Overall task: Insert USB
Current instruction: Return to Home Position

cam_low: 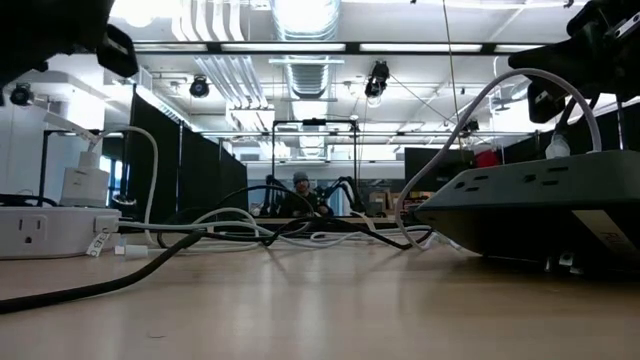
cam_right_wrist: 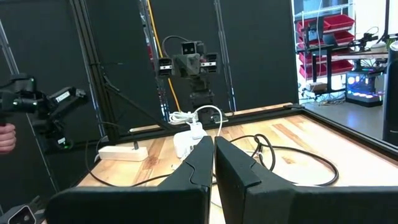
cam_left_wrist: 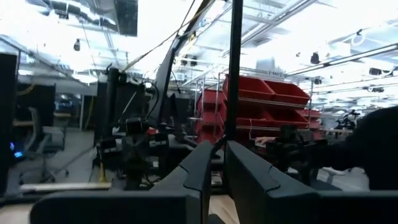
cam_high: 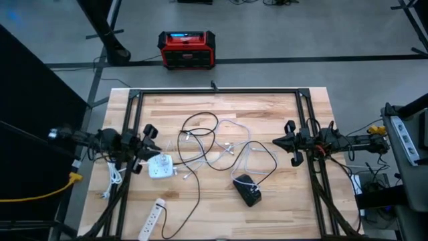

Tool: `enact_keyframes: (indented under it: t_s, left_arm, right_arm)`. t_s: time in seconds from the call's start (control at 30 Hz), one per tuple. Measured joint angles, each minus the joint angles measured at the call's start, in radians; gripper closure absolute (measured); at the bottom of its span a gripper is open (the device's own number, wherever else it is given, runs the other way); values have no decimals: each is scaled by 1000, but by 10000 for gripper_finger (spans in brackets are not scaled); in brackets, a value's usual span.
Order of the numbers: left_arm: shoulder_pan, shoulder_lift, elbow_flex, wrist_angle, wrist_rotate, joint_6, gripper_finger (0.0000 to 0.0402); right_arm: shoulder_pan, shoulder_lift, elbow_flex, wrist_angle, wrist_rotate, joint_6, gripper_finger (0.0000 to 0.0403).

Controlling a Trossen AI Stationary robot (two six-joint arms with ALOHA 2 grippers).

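high view: left gripper (cam_high: 152, 146) hangs closed and empty just beside the white outlet extension (cam_high: 159, 167). right gripper (cam_high: 277, 142), also closed and empty, is well apart from the black outlet extension (cam_high: 247, 190).
low view: a white charger (cam_low: 85, 185) stands plugged into the white outlet extension.
left wrist view: fingers (cam_left_wrist: 196, 174) nearly meet.
right wrist view: fingers (cam_right_wrist: 199, 163) touch.
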Motion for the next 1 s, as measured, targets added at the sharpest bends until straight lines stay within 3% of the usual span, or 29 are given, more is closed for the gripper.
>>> enact_keyframes:
  t_s: [0.13,0.23,0.37,0.53,0.87,1.0]
  left_arm:
    - [179,-8,0,-18,178,-97,363]
    - [278,-7,0,-32,238,-135,363]
    - [350,-5,0,-30,181,-100,363]
    - [358,24,0,-62,56,-103,363]
    - [357,68,0,-66,51,-103,363]
    - [340,-24,-1,-144,49,-104,363]
  right_arm:
    - [0,0,0,0,0,0,403]
    - [0,0,0,0,0,0,403]
    - [0,0,0,0,0,0,403]
    - [0,0,0,0,0,0,403]
    - [0,0,0,0,0,0,403]
    - [0,0,0,0,0,0,403]
